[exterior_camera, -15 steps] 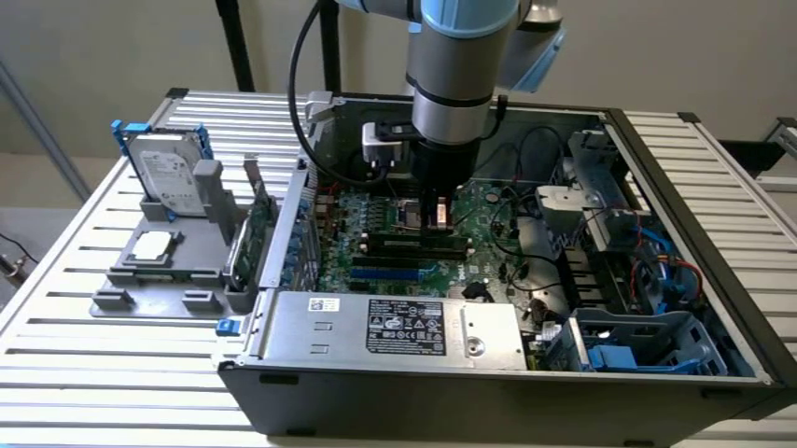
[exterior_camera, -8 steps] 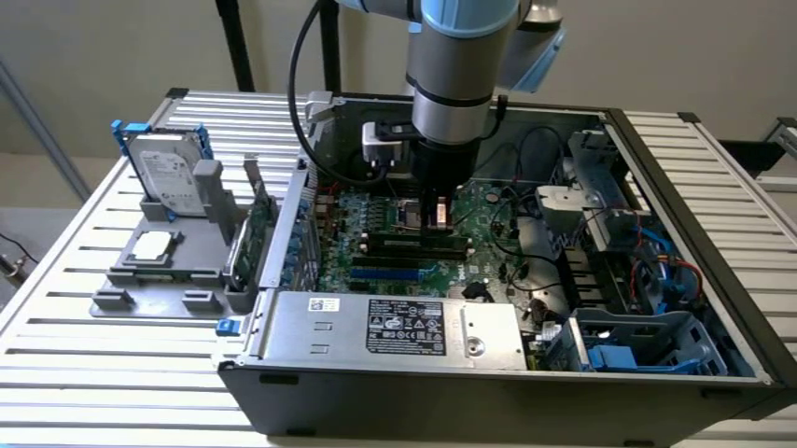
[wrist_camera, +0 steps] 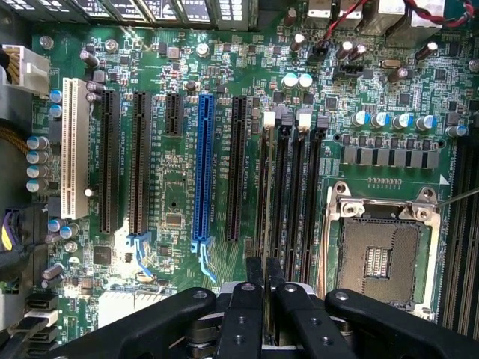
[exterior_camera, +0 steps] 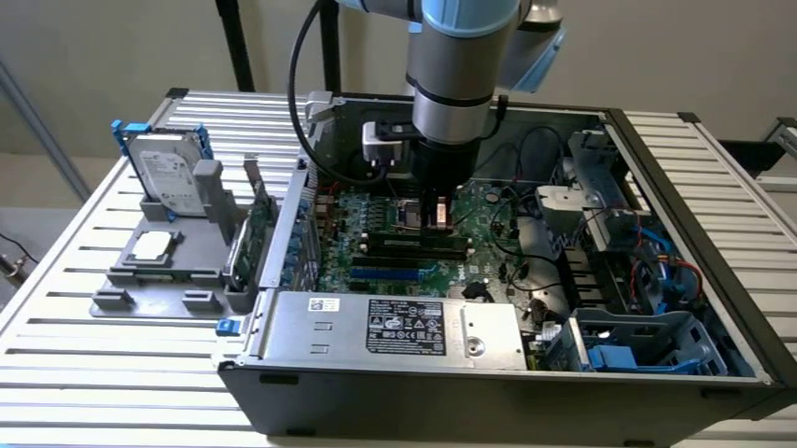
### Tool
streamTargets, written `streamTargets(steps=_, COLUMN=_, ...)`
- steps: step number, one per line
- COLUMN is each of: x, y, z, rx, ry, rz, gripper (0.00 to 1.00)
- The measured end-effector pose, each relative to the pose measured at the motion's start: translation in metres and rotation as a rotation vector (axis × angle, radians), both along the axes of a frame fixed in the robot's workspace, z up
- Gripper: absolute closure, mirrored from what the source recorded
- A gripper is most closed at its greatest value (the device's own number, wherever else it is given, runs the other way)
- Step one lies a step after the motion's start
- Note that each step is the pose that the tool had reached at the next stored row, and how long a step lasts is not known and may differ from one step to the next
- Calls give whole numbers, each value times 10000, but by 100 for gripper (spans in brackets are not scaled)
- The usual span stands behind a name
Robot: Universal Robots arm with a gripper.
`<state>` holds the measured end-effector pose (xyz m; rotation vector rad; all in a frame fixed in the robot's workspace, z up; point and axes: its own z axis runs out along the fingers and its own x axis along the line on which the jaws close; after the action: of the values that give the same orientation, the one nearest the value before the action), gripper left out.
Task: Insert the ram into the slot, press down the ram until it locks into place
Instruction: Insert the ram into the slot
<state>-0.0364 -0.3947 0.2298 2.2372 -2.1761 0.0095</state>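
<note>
Directly under the gripper [exterior_camera: 436,222] [wrist_camera: 265,263]: one ram [wrist_camera: 266,191], standing on edge and seen edge-on as a thin strip. Its long axis runs straight away from the fingertips, parallel to the neighbouring sockets. In the exterior view it lies roughly from that view's left to its right.

Gripper state: both fingers [wrist_camera: 245,307] are drawn together on the near end of the ram's top edge, with only a sliver between them.

Seat of the ram: the slot [wrist_camera: 269,123], a long black socket. It is the outermost of four parallel memory slots [wrist_camera: 301,187], on the side away from the CPU socket. Whether its end clips have locked cannot be told.

Beside the gripper, on the ram's side:
- one blue slot [wrist_camera: 202,164]
- four black expansion slots [wrist_camera: 138,157], three long and one short
- one white slot [wrist_camera: 75,149], farthest out

Beside the gripper, opposite side: one CPU socket [wrist_camera: 382,254], cover frame closed.

All of these sit on one green motherboard [wrist_camera: 172,202].

Well apart from the gripper:
- one computer case [exterior_camera: 697,280], lying open
- one power supply [exterior_camera: 386,327]
- one hard drive [exterior_camera: 168,182], upright outside the case
</note>
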Motion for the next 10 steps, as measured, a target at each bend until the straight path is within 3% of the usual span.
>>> streamTargets(steps=10, x=3, y=-8, z=9, rx=-10, ry=6, rz=-18, gripper=87)
